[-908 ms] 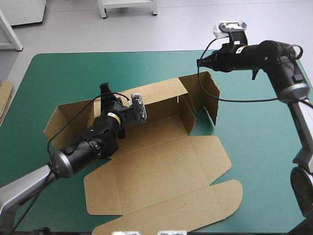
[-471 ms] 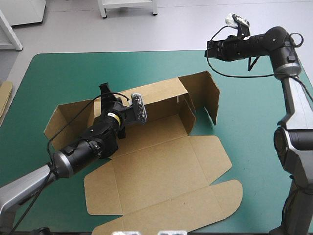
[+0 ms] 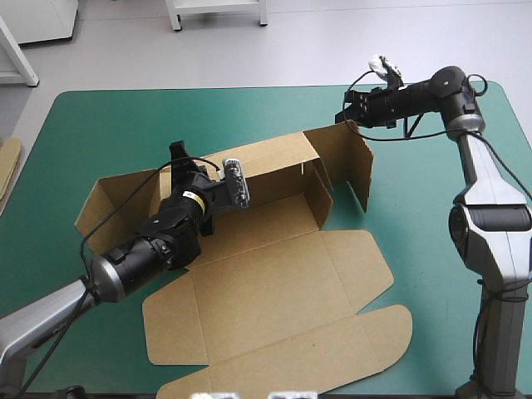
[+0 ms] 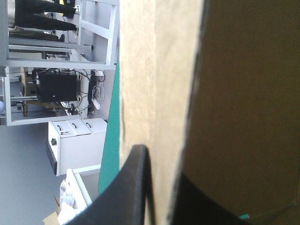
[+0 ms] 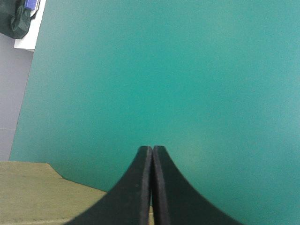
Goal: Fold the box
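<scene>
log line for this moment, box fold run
left gripper: shut on box | right gripper: shut, empty, near top of upright end flap | back wall up, lid flat

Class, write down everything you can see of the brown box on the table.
The box is a cut sheet of brown board, partly formed, on the teal-green cover. Its far wall stands upright, with flaps raised at both ends; the lid panel lies flat toward the near edge. The left gripper is shut on the far wall. The right gripper, shut, is near the right flap's top; contact cannot be told.
</scene>
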Tool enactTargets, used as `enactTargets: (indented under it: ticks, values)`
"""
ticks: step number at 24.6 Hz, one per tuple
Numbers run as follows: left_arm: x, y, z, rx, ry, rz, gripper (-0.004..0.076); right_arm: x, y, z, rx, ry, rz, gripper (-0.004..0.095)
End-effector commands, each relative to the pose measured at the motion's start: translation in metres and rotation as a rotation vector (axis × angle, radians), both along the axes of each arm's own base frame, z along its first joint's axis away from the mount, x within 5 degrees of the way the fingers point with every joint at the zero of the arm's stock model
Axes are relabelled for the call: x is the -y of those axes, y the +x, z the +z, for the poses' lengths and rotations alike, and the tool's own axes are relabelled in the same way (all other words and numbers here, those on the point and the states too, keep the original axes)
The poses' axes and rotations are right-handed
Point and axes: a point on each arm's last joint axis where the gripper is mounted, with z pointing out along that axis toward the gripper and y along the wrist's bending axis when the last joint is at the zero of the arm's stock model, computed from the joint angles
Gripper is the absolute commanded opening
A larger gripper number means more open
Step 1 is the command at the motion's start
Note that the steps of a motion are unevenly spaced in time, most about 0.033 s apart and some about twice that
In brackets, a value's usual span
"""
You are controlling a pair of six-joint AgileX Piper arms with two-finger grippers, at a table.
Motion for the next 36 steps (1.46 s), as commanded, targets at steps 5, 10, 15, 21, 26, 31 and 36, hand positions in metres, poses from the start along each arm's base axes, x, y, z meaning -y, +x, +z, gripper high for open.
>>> enactTargets:
  ticks: [5,10,15,21,26,31,36]
  values:
    - [-0.004,-0.010,-0.026,-0.185,-0.091,0.153,-0.0009,-0.003,-0.017,0.051,0.098,0.065,0.025,-0.0017]
    - [-0.005,-0.009,-0.025,-0.175,-0.083,0.153,-0.0009,-0.002,-0.023,0.057,0.099,0.054,0.020,-0.0017]
    - [-0.004,-0.008,-0.025,-0.167,-0.082,0.143,-0.0009,-0.002,-0.031,0.059,0.081,0.041,0.019,-0.0017]
    - [-0.004,-0.007,-0.023,-0.147,-0.099,0.147,-0.0008,0.001,-0.048,0.058,0.067,-0.014,0.036,-0.0017]
    - [-0.003,-0.007,-0.023,-0.147,-0.109,0.153,-0.0009,0.000,-0.068,0.050,0.048,-0.033,0.079,-0.0017]
    - [-0.003,-0.007,-0.023,-0.148,-0.115,0.154,-0.0008,0.000,-0.094,0.043,0.115,-0.048,0.120,-0.0017]
    - [-0.003,-0.007,-0.023,-0.149,-0.116,0.155,-0.0009,-0.002,-0.119,0.032,0.227,-0.026,0.122,-0.0017]
